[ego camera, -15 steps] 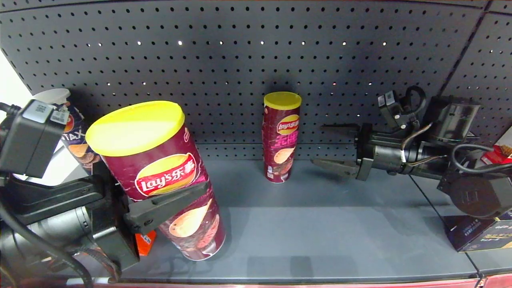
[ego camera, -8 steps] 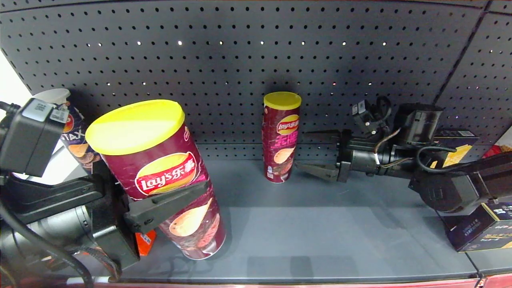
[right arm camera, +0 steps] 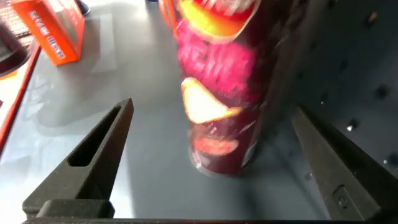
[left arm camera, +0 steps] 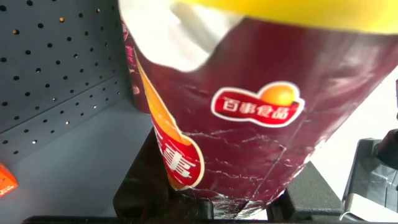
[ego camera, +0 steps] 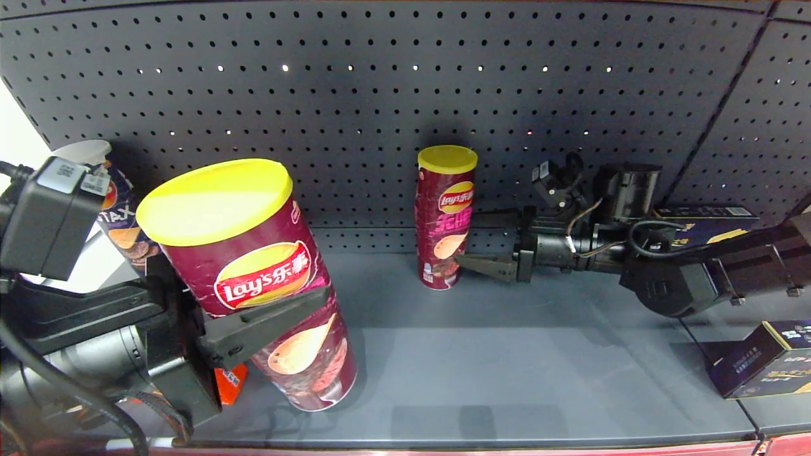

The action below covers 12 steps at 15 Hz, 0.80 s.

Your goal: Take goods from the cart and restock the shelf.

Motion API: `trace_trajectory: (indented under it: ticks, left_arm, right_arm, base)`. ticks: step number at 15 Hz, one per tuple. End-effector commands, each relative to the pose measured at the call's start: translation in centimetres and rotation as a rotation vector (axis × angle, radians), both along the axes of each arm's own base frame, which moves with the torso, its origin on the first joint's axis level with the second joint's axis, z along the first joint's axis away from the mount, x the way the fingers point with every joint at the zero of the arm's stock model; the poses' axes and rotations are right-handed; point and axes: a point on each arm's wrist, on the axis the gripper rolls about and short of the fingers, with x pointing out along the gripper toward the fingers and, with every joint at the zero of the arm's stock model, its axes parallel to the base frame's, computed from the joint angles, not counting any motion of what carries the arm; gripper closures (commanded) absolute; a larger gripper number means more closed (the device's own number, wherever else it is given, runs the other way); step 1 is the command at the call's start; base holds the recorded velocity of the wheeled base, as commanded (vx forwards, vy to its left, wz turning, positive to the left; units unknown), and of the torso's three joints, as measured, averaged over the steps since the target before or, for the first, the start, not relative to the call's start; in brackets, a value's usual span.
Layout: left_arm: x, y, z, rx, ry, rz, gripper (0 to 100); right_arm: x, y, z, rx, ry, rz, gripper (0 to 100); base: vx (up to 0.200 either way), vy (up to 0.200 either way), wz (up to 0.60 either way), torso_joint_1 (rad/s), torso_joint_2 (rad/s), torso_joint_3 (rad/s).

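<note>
The left pincer [ego camera: 272, 297] is clamped around the held chip can [ego camera: 241, 247], which tilts with its base low at the front of the shelf [ego camera: 507, 367]. The right pincer [ego camera: 472, 237] is spread wide. The standing chip can [ego camera: 447, 209] is upright between its fingertips [right arm camera: 124, 109], close to the pegboard [ego camera: 380, 95], with gaps on both sides.

Yellow-lidded maroon chip can [left arm camera: 261, 124], clamped in left claw [left arm camera: 229, 200], grey shelf [left arm camera: 74, 163], pegboard [left arm camera: 50, 56] behind, orange box [left arm camera: 5, 179] corner
</note>
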Motion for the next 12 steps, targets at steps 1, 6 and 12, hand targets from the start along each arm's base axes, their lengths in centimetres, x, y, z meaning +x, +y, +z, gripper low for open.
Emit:
trace_trajectory:
  ticks: [1, 6, 12]
  left_arm:
    - [0.1, 0.3, 0.0, -0.006, 0.009, 0.016, 100]
    - [0.3, 0.5, -0.1, -0.007, 0.013, 0.032, 100]
    - [0.3, 0.6, -0.2, -0.012, 0.025, 0.035, 100]
  right_arm:
    - [0.8, 0.7, -0.1, 0.000, -0.002, 0.010, 0]
    - [1.5, 2.4, -1.2, -0.004, 0.011, 0.041, 0]
    - [2.1, 3.6, -2.5, -0.011, 0.025, 0.061, 0]
  base:
    - [0.000, 0.000, 0.00, 0.000, 0.00, 0.000]
    - [0.000, 0.000, 0.00, 0.000, 0.00, 0.000]
    - [0.000, 0.000, 0.00, 0.000, 0.00, 0.000]
